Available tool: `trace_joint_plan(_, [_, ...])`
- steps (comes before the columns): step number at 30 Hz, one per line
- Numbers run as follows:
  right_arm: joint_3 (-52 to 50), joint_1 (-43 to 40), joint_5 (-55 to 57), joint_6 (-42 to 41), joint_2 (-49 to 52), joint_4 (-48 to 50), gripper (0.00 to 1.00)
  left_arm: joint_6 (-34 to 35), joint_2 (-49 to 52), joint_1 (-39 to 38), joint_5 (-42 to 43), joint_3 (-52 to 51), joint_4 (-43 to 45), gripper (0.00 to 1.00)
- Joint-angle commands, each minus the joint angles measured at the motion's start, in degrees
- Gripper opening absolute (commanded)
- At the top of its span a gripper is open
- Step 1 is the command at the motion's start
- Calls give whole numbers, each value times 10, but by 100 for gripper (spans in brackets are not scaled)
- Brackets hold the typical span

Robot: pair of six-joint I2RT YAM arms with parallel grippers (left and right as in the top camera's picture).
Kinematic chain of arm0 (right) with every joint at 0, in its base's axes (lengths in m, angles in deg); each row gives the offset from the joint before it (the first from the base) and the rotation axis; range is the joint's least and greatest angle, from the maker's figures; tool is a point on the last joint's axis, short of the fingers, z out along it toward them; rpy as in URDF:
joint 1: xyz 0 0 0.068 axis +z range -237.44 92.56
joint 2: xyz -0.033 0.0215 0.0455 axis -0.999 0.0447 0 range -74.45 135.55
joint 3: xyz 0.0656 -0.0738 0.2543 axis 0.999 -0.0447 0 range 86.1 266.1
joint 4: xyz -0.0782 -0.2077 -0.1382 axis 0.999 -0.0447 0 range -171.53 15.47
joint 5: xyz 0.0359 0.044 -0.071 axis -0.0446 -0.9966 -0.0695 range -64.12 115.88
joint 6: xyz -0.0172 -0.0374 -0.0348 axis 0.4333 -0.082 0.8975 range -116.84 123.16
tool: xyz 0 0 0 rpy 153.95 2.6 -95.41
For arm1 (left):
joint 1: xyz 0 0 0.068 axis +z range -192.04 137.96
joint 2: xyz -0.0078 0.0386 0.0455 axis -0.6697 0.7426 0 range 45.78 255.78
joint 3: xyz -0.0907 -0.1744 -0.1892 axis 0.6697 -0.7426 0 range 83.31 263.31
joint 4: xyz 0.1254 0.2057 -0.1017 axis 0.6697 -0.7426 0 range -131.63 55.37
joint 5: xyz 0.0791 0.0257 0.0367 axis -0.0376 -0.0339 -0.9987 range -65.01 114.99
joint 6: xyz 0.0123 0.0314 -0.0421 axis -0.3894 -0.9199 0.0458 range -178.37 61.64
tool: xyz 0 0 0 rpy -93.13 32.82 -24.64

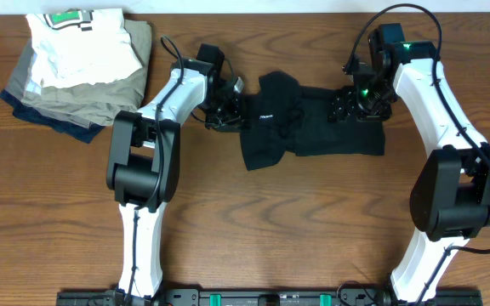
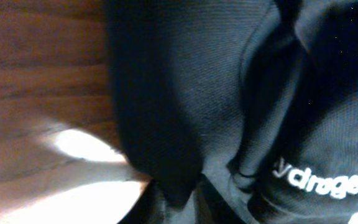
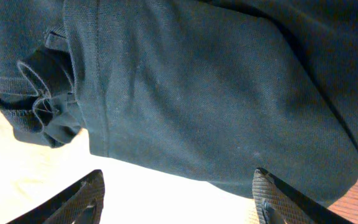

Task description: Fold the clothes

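A: Where are the clothes (image 1: 313, 123)?
B: Mid-desk (image 1: 253, 221), lying between both arms. Overhead we also see a folded stack (image 1: 75, 68), well apart at far left.
A: Left tool (image 1: 226, 104)?
B: Closed at the garment's left edge. Overhead hides the jaws. Its wrist view gives us black fabric bunched into them, plus a white logo (image 2: 325, 180).
A: Right tool (image 1: 360, 100)?
B: Wide open, holding nothing. Only its wrist view shows both fingers (image 3: 82, 199), just beside the hem.
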Motion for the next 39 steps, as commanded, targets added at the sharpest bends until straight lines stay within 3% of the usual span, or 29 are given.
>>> trace_joint_plan(1, [10,-6,0,-4,-13,0,74,0,10,14,-3,-1,-1,6])
trace_joint_plan(5, [9,-6,0,-4,-13,6,72,-1,-1,37,-3,-1,-12,7])
trace_joint_plan(8, [4,-6,0,-5,-13,24,60,-12,-17,56,-3,-1,-20,6])
trace_joint_plan(9, [2,-6,0,-9,-13,31,51,-16,-24,61,-5,-1,-22,6])
trace_joint_plan(10, [-3,-6,0,-18,-12,40,30,-20,-33,68,-5,-1,-24,6])
trace_joint_plan(12, [-10,-8,0,-30,-10,52,5,-27,-44,76,-7,-1,-27,6])
trace_joint_plan(13, [-15,-9,-2,-34,-9,58,1,-27,-50,78,-12,-1,-30,6])
trace_joint_plan(22, [-110,-10,-109,-35,20,160,1,-40,-79,80,-66,-1,-53,6])
trace_joint_plan(29, [-202,-10,-116,-80,49,282,1,-42,-112,79,-100,0,-55,6])
trace_joint_plan(39, [-210,-10,-134,-96,115,309,1,-53,-215,17,-111,0,-31,6])
